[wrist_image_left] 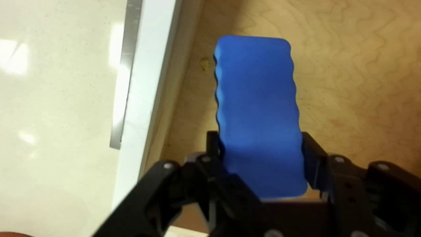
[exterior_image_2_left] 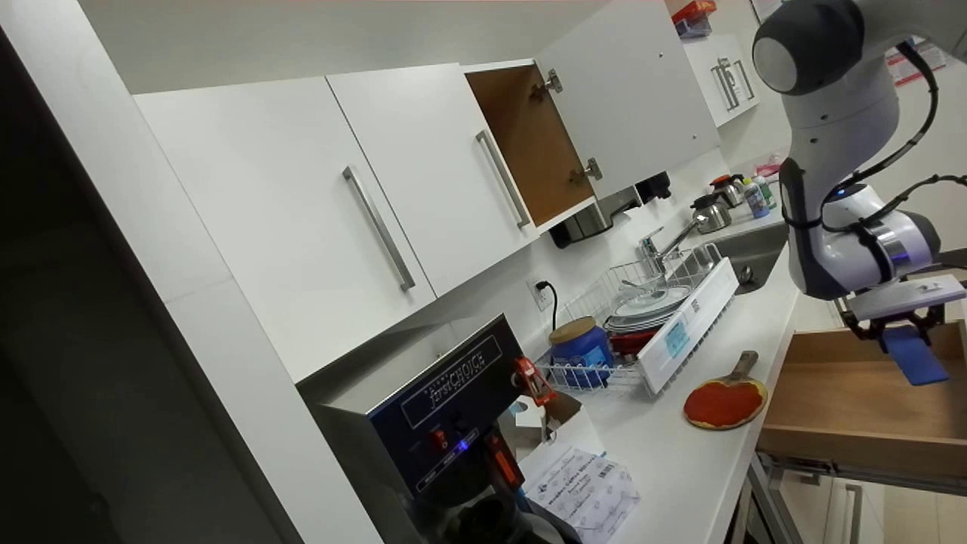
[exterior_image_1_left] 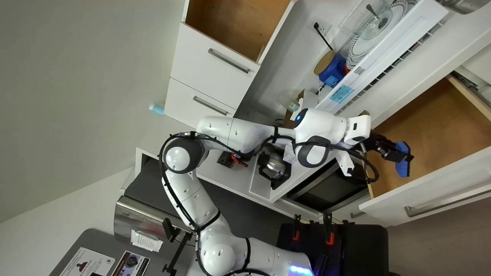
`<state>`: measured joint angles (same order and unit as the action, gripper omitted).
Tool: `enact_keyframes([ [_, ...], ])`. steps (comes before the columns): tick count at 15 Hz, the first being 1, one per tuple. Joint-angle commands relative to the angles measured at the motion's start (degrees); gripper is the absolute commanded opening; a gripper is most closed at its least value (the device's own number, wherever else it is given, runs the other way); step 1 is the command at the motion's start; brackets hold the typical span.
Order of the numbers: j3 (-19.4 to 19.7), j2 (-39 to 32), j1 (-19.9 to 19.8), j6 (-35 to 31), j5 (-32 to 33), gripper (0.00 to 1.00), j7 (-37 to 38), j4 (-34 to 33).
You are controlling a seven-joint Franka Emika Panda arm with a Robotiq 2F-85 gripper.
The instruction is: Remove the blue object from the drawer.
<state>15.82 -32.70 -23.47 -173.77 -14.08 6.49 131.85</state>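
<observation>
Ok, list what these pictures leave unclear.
Blue object: lower-left corner in the wrist view, hidden by the hand.
Drawer: right part in an exterior view, cut off by the frame edge.
Blue jar: label print in both exterior views, too small.
Reddish thing: wrist view, cut off by the bottom edge.

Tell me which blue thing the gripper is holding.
The block, flat with wavy sides: it alone is clamped between the fingers of the gripper. The jar, with a tan lid, stands well apart.
</observation>
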Motion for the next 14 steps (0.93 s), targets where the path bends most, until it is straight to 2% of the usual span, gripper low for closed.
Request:
enact_keyframes([
  [1, -1.6, 11.1, 0.1, -4.2, 0.7, 0.35, -2.0, 10.1],
  [5, -5.2, 20.5, 0.4, -5.0, -0.1, 0.35, -2.5, 16.4],
  [10, -17.1, 31.4, -0.8, -1.4, -4.4, 0.35, -4.0, 21.2],
  [14, -24.6, 35.0, 2.9, 1.5, -11.0, 0.35, -6.3, 19.6],
])
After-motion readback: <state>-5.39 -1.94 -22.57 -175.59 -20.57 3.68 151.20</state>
